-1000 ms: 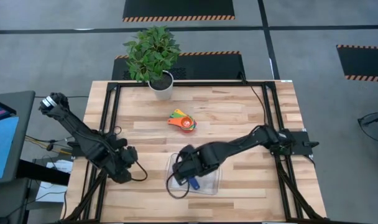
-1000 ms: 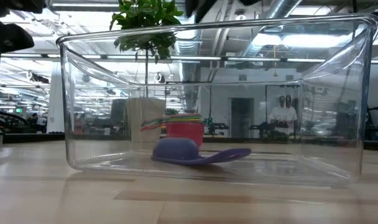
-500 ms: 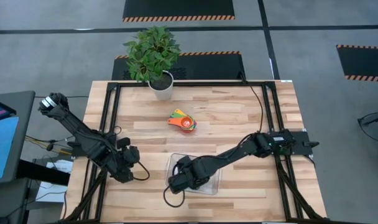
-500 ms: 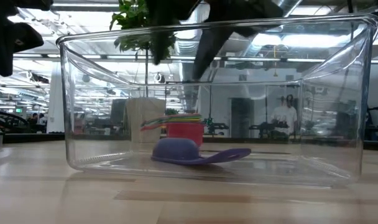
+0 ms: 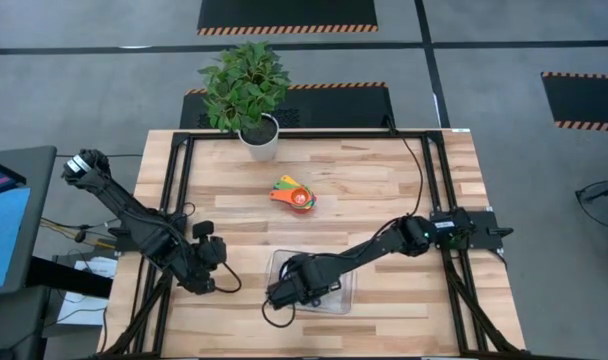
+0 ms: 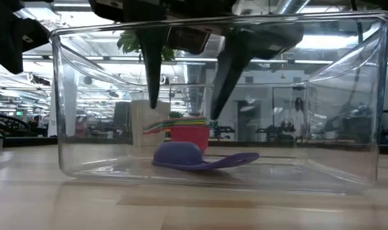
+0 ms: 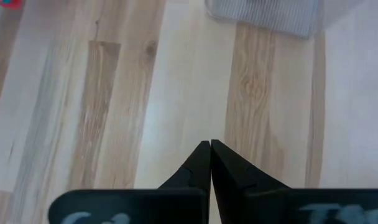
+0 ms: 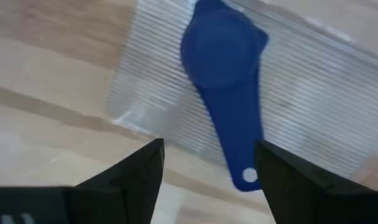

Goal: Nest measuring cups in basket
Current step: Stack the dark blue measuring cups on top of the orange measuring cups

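A dark blue measuring cup [image 8: 223,50] lies mouth down on the floor of the clear basket [image 5: 342,292], with its handle [image 8: 242,143] stretched out flat. My right gripper [image 6: 182,110] hangs open over it, fingers pointing down, one on each side above the cup [image 6: 181,154], touching nothing. The other measuring cups sit nested in a coloured stack [image 5: 294,193] on the table, beyond the basket [image 6: 347,96]. My left gripper [image 7: 211,144] is shut and holds nothing, low over bare wood left of the basket [image 5: 212,262].
A white pot with a green plant [image 5: 256,135] stands at the table's far edge. Bare wood lies between the stack of cups and the basket and across the table's right half. Black frame rails [image 5: 174,200] run along the table's sides.
My right gripper has come almost straight down over the basket: its fingers now reach below the rim in the low view. The dark blue cup has stayed lying on the basket floor.
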Robot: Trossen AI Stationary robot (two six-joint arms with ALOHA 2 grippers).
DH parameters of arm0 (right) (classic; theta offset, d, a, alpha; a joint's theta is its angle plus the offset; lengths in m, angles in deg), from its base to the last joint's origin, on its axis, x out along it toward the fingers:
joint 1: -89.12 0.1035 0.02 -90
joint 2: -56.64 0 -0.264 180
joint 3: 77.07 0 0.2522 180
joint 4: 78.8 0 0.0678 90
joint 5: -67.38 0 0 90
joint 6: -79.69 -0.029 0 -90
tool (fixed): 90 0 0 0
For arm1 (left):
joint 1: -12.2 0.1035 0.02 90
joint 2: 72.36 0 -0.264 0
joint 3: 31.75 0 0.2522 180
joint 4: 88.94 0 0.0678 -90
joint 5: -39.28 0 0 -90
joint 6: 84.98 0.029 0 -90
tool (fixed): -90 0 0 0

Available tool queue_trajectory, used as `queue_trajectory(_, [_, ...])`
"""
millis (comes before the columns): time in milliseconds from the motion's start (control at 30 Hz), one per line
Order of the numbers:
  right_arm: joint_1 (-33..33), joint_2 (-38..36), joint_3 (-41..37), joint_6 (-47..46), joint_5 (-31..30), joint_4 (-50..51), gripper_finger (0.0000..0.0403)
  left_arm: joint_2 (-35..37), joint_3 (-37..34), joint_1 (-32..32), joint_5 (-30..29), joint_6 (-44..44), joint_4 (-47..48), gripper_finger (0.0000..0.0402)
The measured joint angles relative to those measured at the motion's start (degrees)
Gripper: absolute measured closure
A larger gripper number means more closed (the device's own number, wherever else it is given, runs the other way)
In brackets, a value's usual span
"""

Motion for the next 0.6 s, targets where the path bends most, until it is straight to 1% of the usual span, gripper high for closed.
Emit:
queue_trajectory(233, [-0.3, 0.0, 0.0, -1.9, -0.8, 0.3, 0.0132, 0.0, 0.0, 0.0, -0.1, 0.0, -0.1, 0.0401])
queue_trajectory(367, [-0.1, 0.0, 0.0, -2.1, -0.1, -0.6, 0.0132, 0.0, 0.0, 0.0, -1.7, 0.2, -0.5, 0.0401])
queue_trajectory(600, [0.4, 0.0, 0.0, -6.0, 0.0, 2.1, 0.0132, 0.0, 0.0, 0.0, -3.6, 3.6, -4.5, 0.0401])
